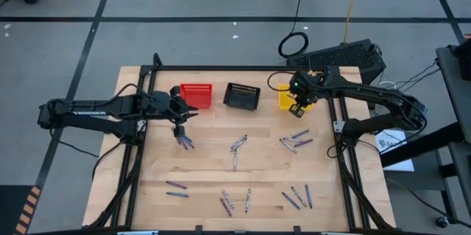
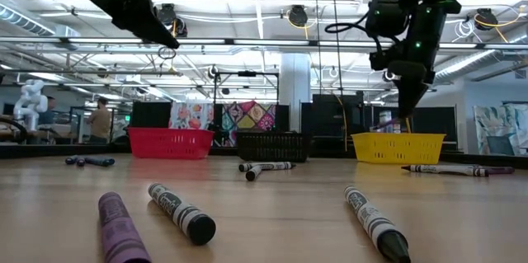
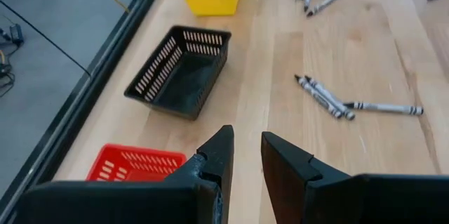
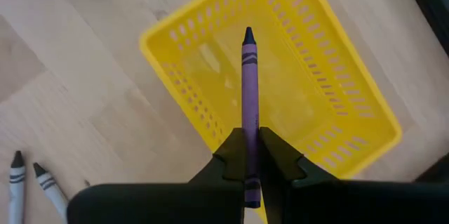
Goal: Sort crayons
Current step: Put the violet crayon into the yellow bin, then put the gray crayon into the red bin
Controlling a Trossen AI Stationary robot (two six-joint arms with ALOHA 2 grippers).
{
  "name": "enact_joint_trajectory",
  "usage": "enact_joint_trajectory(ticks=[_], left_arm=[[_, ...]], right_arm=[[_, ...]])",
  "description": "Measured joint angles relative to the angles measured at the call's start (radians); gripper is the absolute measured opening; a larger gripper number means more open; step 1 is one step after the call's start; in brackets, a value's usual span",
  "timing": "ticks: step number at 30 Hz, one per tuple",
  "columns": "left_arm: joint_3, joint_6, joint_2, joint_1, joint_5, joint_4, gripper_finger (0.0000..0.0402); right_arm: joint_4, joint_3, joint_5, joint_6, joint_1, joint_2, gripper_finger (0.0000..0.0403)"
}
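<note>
Evidently clamped on a purple crayon by the right gripper, tip aimed into the yellow basket for dropping, while left gripper, seemingly empty, parted at nine o'clock.

Yellow basket open above, unobstructed.
</note>
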Motion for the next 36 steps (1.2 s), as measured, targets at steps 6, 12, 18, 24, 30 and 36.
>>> enact_joint_trajectory(ticks=[6, 12, 18, 24, 30, 36], left_arm=[[0.0, -0.001, 0.0, 0.0, 0.0, -0.013, 0.008], [0.0, -0.002, 0.0, 0.0, 0.0, -0.007, 0.008], [0.0, -0.002, 0.004, 0.0, 0.0, -0.008, 0.008], [0.0, -0.003, 0.038, -0.001, 0.0, -0.009, 0.008], [0.0, -0.074, 0.089, -0.001, 0.001, -0.011, 0.008], [0.0, -0.185, 0.122, -0.007, 0.05, -0.025, 0.008]], right_arm=[[0.009, 0.0, 0.006, -0.007, 0.0, 0.0, 0.0004], [0.008, 0.0, 0.056, -0.04, 0.0, 0.0, 0.0033], [0.007, 0.0, 0.06, -0.06, 0.0, 0.005, 0.0058], [0.008, 0.0, 0.131, -0.06, 0.0, 0.005, 0.007], [0.009, 0.0, 0.136, -0.032, 0.0, 0.005, 0.007], [0.014, 0.0, 0.135, -0.032, 0.002, 0.005, 0.007]])
